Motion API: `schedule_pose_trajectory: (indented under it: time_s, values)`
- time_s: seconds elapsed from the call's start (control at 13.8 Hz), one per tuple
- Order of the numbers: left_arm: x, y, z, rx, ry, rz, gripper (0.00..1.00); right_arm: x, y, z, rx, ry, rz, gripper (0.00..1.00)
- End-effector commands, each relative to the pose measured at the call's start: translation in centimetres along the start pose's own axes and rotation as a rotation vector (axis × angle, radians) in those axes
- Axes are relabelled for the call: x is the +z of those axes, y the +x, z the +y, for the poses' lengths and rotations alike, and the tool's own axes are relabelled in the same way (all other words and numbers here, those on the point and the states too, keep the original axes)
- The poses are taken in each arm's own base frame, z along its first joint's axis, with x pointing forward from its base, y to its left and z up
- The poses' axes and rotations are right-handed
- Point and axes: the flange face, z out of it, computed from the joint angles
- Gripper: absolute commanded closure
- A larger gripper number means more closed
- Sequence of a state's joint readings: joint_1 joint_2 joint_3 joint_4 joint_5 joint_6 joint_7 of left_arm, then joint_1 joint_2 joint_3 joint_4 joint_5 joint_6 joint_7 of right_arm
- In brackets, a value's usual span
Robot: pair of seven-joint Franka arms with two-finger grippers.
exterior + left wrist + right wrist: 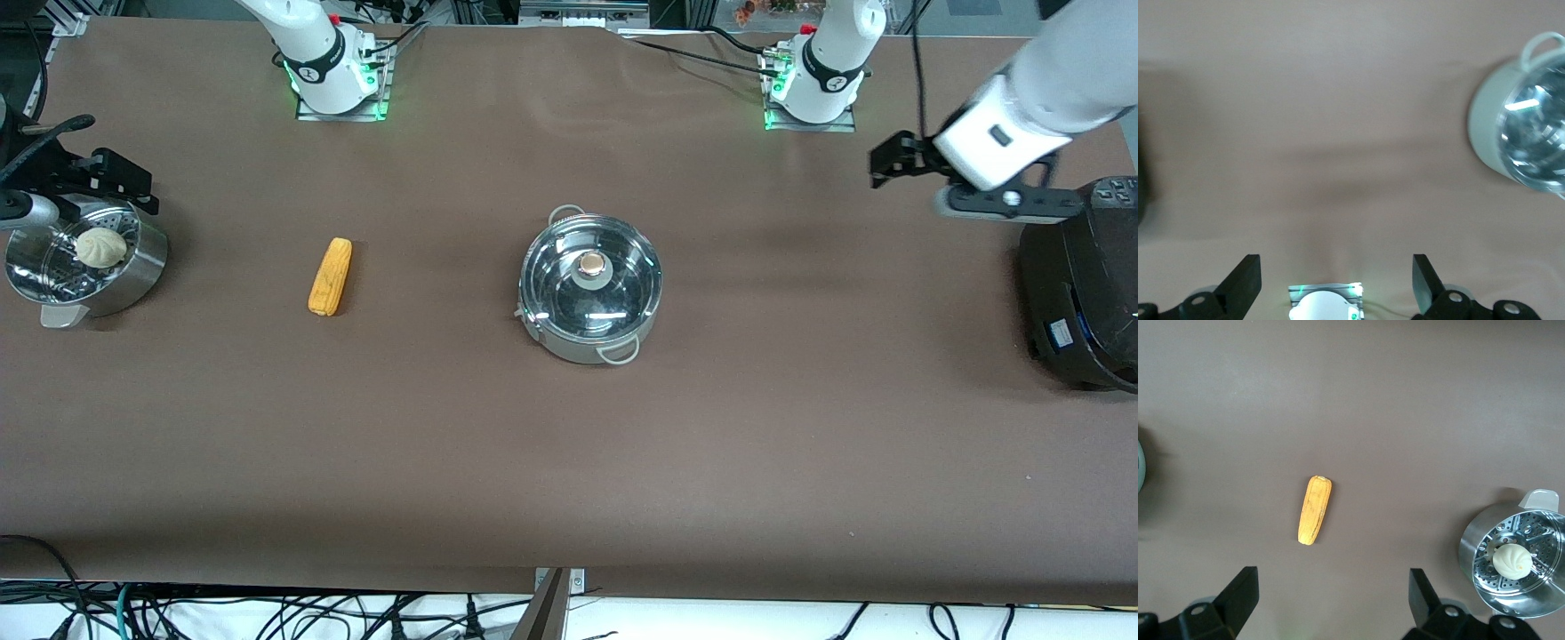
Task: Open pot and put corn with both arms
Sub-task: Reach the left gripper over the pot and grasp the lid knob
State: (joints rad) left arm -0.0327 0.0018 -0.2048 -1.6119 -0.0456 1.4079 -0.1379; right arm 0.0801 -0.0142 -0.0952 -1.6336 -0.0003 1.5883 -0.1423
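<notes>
Step, I judge: start. Nothing held, lid on, corn not in. Next calls for one arm to take the knob and lift the lid straight up, the other to pinch the corn across its width.

Table [569,462]: brown matte sheet, fills frame.

Cooker [1080,284]: big, black, glossy, rounded, right edge of front view.

Left gripper [889,160]: black, upper right, over bare table beside cooker; fingers [1245,283] wide apart, empty.

Right gripper [1331,607]: at left edge, over the steamer; fingers [1241,597] apart, empty.

Pot [589,286]: centre frame. Shallow, round, polished steel, two loop handles, clear lid [591,293].

Steamer [84,262]: steel, perforated insert, white pleated bun [100,246], left edge.

Corn [330,276]: yellow-orange ribbed cob, short tapered cyl., left of centre, lying flat btw steamer and pot.

Knob [591,263]: small, round, coppery, mid-lid.
</notes>
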Motion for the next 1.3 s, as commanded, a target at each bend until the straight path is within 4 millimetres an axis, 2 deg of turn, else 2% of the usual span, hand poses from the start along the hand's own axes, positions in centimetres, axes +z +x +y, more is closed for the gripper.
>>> schedule_pose_trajectory:
  time_s: [0.0, 0.14, 0.29, 0.43, 0.58, 0.8, 0.94, 1.01, 1.23]
  values:
    - [1.2, 0.5, 5.2, 0.041, -0.019, -0.023, 0.0, -0.7, -0.2, -0.1, 0.014, 0.014, 0.002, 0.0]
    - [2.4, 1.5, 8.2, -0.037, -0.056, -0.018, 0.0, -0.8, -0.1, -0.2, 0.011, 0.013, 0.008, 0.0]
    - [4.3, 2.7, 12.4, -0.122, -0.083, 0.005, 0.0, -0.6, 0.1, -0.2, 0.009, 0.011, 0.008, 0.0]
    - [6.9, 3.3, 17.6, -0.174, -0.098, 0.006, 0.0, 0.7, 0.9, 0.1, 0.013, 0.01, -0.007, 0.0]
    - [10.1, 3.4, 23.1, -0.238, -0.108, 0.009, 0.0, 0.8, 1.0, 0.2, 0.014, 0.01, -0.001, 0.0]
    - [14.8, 3.5, 29.4, -0.29, -0.1, 0.049, 0.0, 1.7, 1.2, 0.6, 0.022, 0.011, -0.012, 0.0]
    - [17.8, 3.8, 32.3, -0.298, -0.047, 0.098, 0.0, 2.3, 1.4, 1.0, 0.03, 0.012, -0.021, 0.0]
    - [19.0, 4.4, 32.7, -0.293, -0.029, 0.103, 0.0, 2.5, 1.5, 1.0, 0.031, 0.012, -0.024, 0.0]
    - [19.5, 6.6, 33.3, -0.302, -0.059, 0.096, 0.0, 3.1, 2.1, 1.1, 0.032, 0.011, -0.021, 0.0]
